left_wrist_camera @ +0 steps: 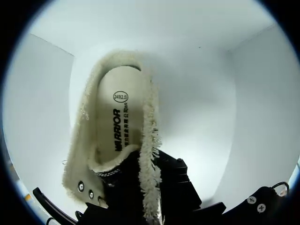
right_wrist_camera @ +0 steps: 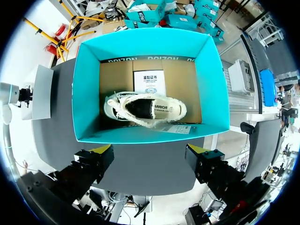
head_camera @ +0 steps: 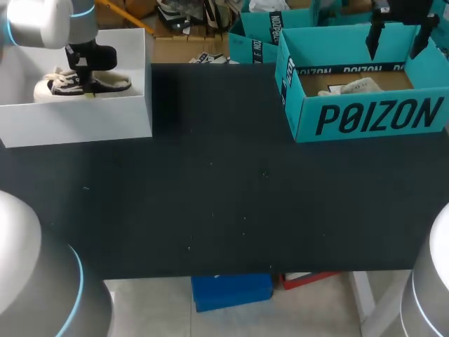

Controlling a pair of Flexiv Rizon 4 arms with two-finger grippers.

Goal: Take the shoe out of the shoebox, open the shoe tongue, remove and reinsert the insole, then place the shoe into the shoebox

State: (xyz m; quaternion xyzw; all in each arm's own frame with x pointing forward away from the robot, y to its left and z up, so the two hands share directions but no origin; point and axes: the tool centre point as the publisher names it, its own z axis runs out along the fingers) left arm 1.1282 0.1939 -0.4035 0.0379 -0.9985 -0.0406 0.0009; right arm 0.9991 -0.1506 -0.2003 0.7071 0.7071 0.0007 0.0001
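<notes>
Inside white box point(head_camera: 77, 119), left gripper point(head_camera: 85, 86) meets shoe point(head_camera: 112, 84), holds rim; right fingers point(right_wrist_camera: 101, 150) wide. Likely light, floppy; grip side rim.

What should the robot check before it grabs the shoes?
1. Teal box open on top: ok.
2. Cream shoe lies inside it, opening facing up: ok.
3. Right pincer open, above the teal box, not touching the cream shoe: ok.
4. Left pincer down at the black-laced shoe in the white box: ok.
5. Left pincer's hold on that shoe: ok.
</notes>
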